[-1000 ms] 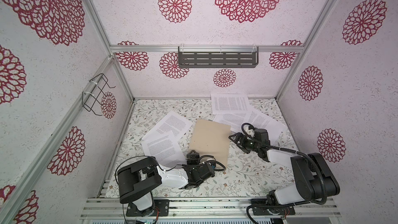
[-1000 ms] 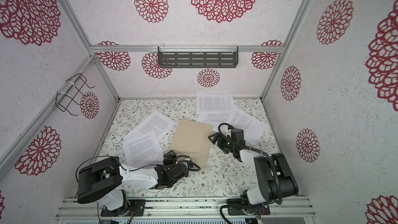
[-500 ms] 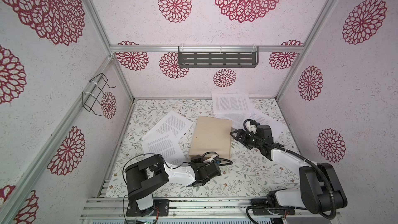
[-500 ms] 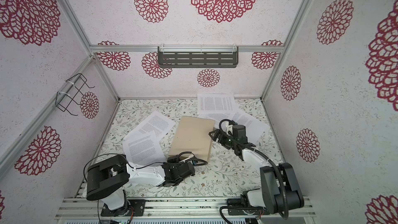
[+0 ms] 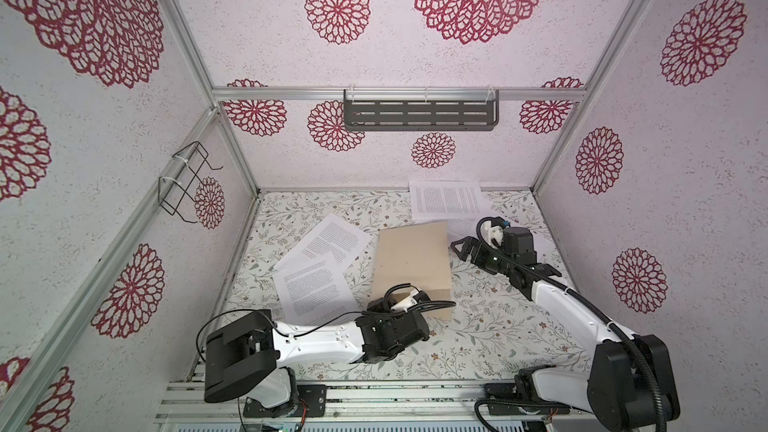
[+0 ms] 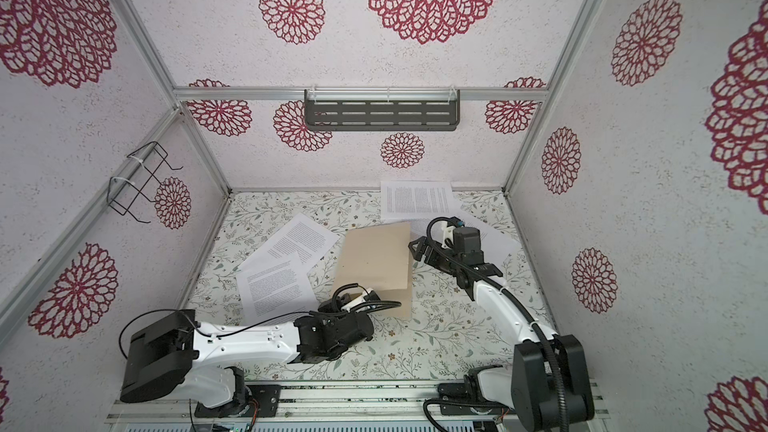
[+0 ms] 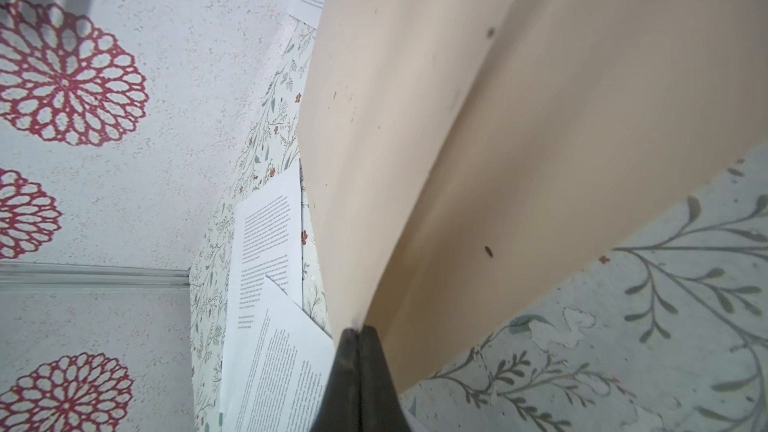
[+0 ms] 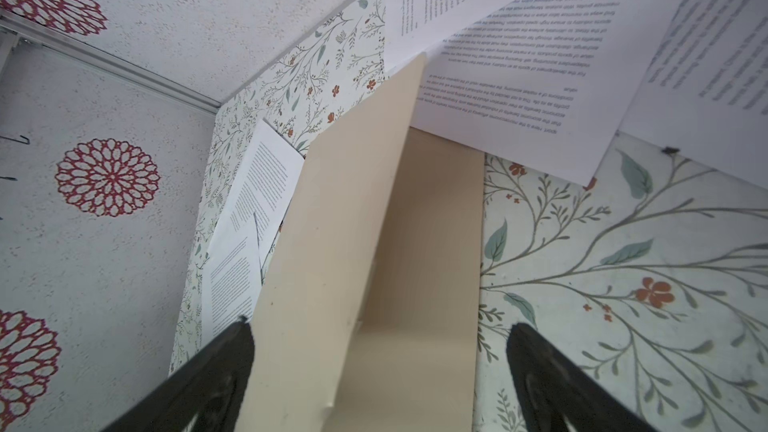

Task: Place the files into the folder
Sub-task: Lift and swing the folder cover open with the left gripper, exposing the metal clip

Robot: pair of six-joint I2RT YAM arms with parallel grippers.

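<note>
Tightly, folder (image 7: pixel 415 118) between left fingers (image 7: pixel 347 388)

Matt tan card folder (image 5: pixel 411 259), thin smooth white paper files (image 5: pixel 313 288)

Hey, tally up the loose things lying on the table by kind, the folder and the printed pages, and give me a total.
Folder: 1
Paper sheets: 5 (2 left of it, 3 overlapping at the back right)
Total: 6
</note>
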